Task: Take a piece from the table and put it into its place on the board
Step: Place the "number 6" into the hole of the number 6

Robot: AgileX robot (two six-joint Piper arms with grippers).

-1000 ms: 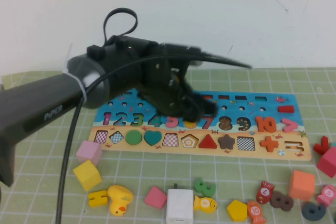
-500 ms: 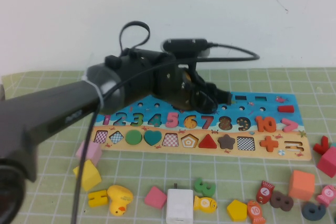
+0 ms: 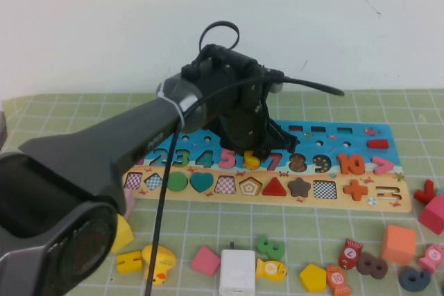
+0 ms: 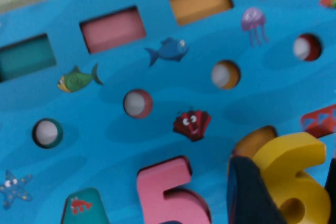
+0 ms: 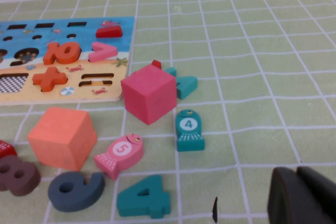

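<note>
In the high view my left gripper (image 3: pixel 254 152) is above the board (image 3: pixel 326 138), between the pink 5 and the red 7. It is shut on the piece (image 3: pixel 252 162), a yellow 6. The left wrist view shows the piece (image 4: pixel 294 177) tilted between dark fingers (image 4: pixel 251 192), with part of its brown cut-out (image 4: pixel 255 139) showing behind its top. My right gripper (image 5: pixel 302 199) hangs shut and empty over the table (image 5: pixel 247 77), to the right of the board (image 5: pixel 31 90). The high view does not show it.
Loose pieces lie along the table's front: a yellow duck (image 3: pixel 158 263), a green 3 (image 3: pixel 270 247), a white block (image 3: pixel 238 272), a yellow cube (image 3: pixel 122 232) and an orange cube (image 3: pixel 399 243). Near my right gripper lie a magenta cube (image 5: pixel 149 94), fish pieces (image 5: pixel 189 129) and a teal 4 (image 5: pixel 143 196).
The left arm's wrist has turned and shifted over the board. The yellow piece stays in its grip at the spot between 5 and 7.
</note>
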